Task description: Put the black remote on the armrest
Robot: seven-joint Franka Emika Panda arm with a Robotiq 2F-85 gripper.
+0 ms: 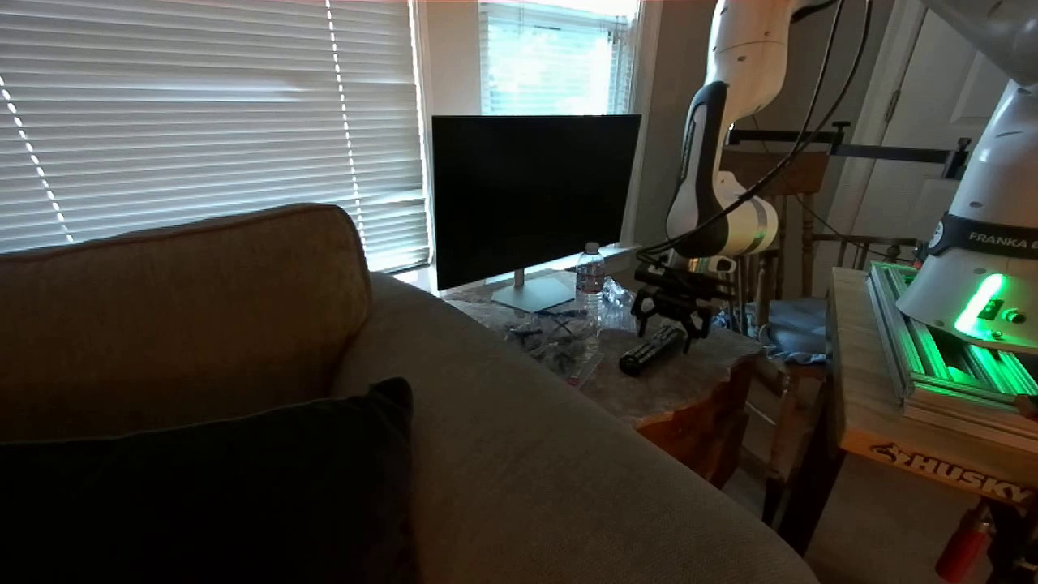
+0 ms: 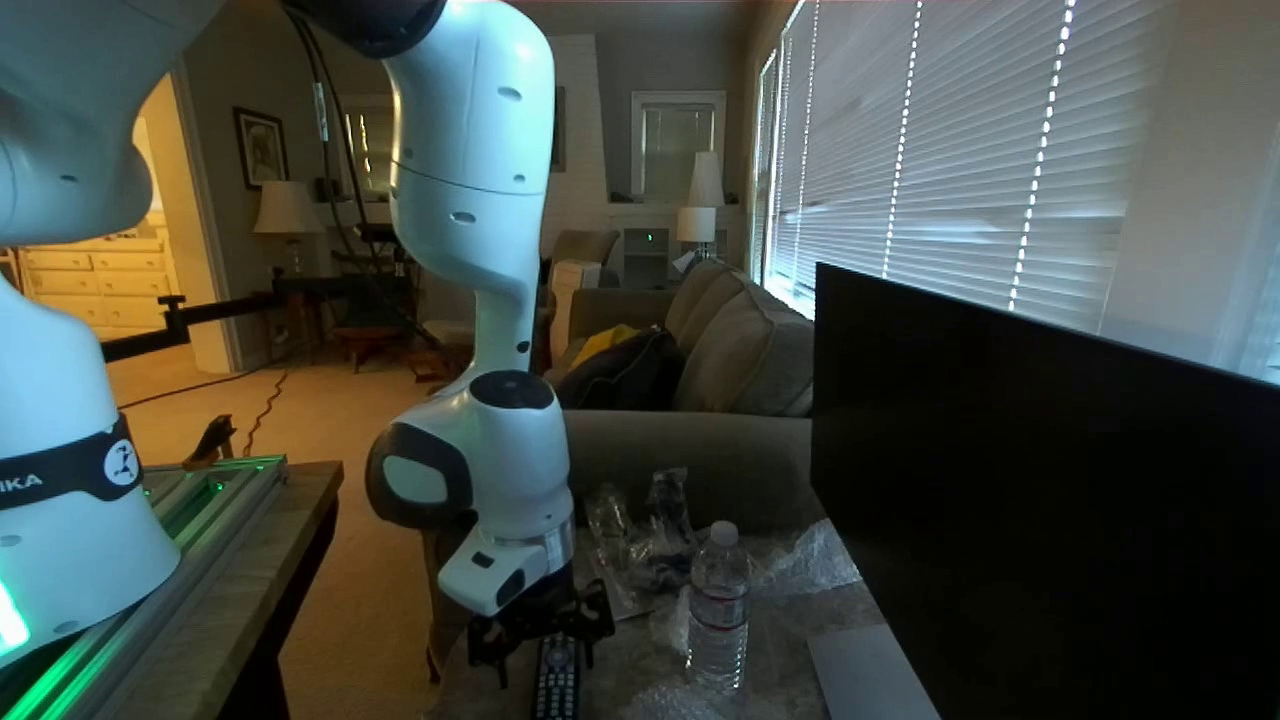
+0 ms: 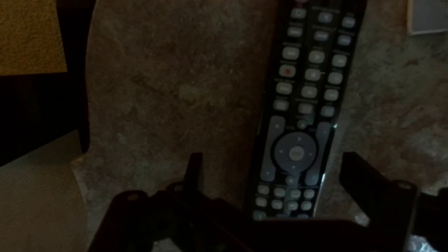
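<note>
From left to right in an exterior view: white window blinds (image 1: pixel 203 122) hang behind a brown sofa (image 1: pixel 178 316), which has a dark pillow (image 1: pixel 243 495) in front of its back. Next comes the broad fabric armrest (image 1: pixel 519 454), stretching toward the lower right. Beside it, a stone-patterned surface (image 1: pixel 673 389) carries a large black screen (image 1: pixel 535 195), crumpled clear plastic (image 1: pixel 559 349), an upright water bottle (image 1: pixel 590 280) and the black remote (image 1: pixel 651 350), which lies flat, buttons up, off the armrest. Right over the remote, the end effector (image 1: pixel 665 337) points down, opened wide; in the wrist view its fingers (image 3: pixel 194 171) stand on either side of the remote, with a gap at each side. Further right are the white robot arm (image 1: pixel 742 73), a wooden chair (image 1: pixel 807 177) behind it, and a wooden workbench (image 1: pixel 859 357) bearing the robot base (image 1: pixel 965 268), glowing green.
</note>
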